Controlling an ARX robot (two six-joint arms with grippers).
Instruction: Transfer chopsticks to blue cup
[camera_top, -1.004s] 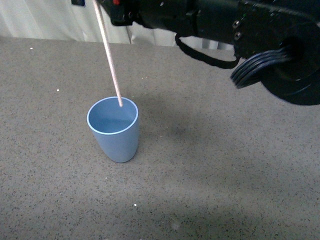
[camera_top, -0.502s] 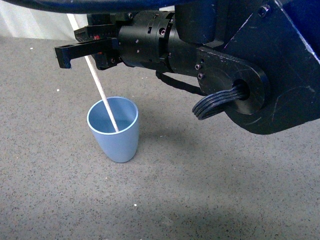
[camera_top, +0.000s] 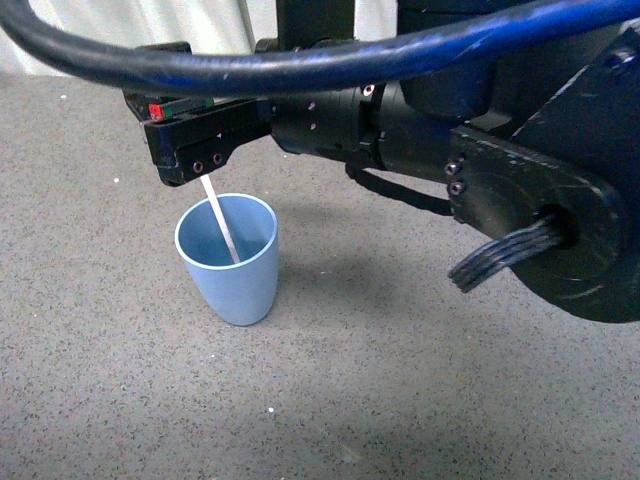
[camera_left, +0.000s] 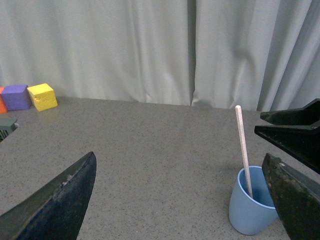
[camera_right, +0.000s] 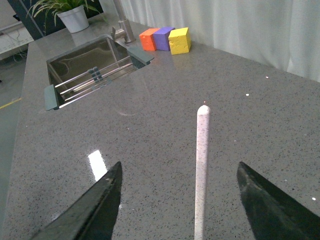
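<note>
- Your long, thin, cream-coloured chopstick (camera_left: 243, 150) is already inside the plain light-blue tumbler cup (camera_top: 232, 285). Its lower end is down in the cup, its shaft leans on the cup's rim, and its upper part rises well above the cup.
- The cup stands upright on the grey speckled surface (camera_top: 450, 400).
- Your right pincer (camera_right: 179, 167) hangs just above the cup, beside the chopstick's upper part, with its jaws spread wide. In the right wrist view the chopstick shows in the gap between the two fingers and touches neither, so it grips nothing.
- Your left pincer (camera_left: 178, 156) sits well apart from the cup and off to one side. It is also spread wide and empty, and its camera looks across at the cup.
- By my judgement the transfer itself is done, because the chopstick rests in the cup under its own weight.
- What I judge is left for you is to take the right arm up and away from the cup.
- A straight lift looks safest. A sideways sweep could catch the chopstick's top and flick it out, or tip the cup, which looks light.
- The small coloured blocks (camera_left: 42, 96) lie far from the cup and play no part.
</note>
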